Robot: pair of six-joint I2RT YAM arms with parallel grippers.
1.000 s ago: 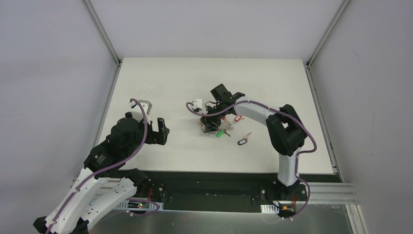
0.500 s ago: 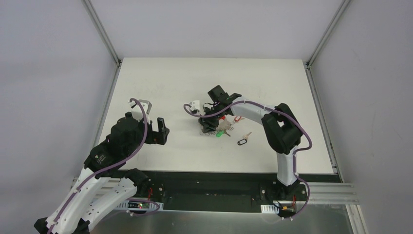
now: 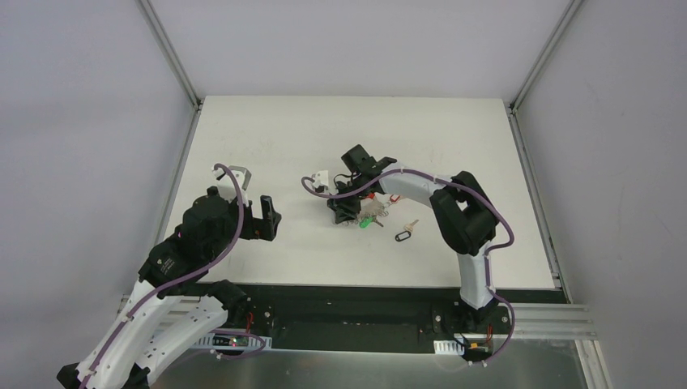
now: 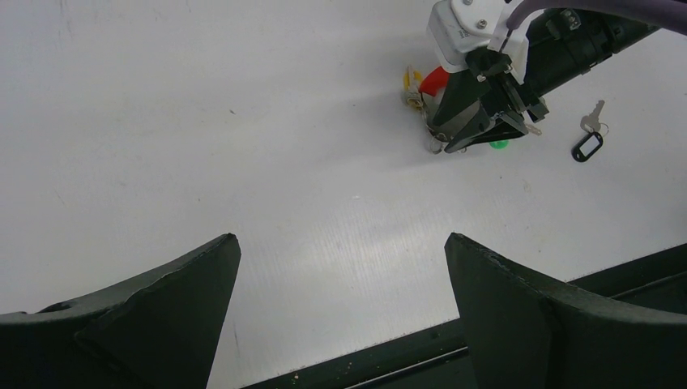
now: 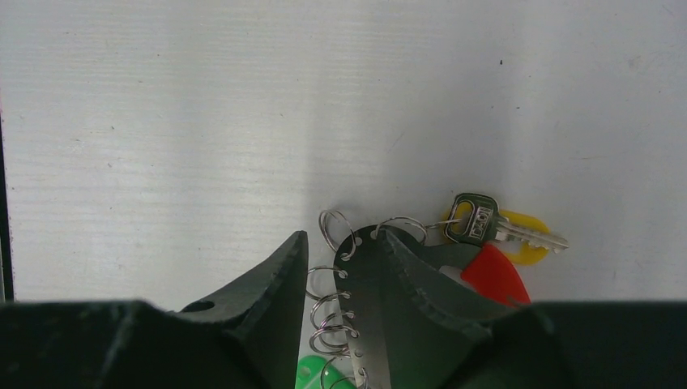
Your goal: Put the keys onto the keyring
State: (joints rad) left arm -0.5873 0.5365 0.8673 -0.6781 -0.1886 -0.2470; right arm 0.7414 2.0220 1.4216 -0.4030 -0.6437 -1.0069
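My right gripper is low on the table at the centre. In the right wrist view its jaws are closed to a narrow gap around the keyring, a dark holed strip with a row of silver loops. A red plastic part shows beside the right finger. A silver key with a yellow tag hangs on an end loop. A green tag lies under the gripper. A loose key with a black tag lies to the right. My left gripper is open and empty.
The loose black-tagged key also shows in the left wrist view, right of the right gripper. The table's near edge runs just below my left fingers. A red tag lies beside the right arm.
My right gripper and wrist have shifted slightly to the left at the keyring. The left arm has not moved.
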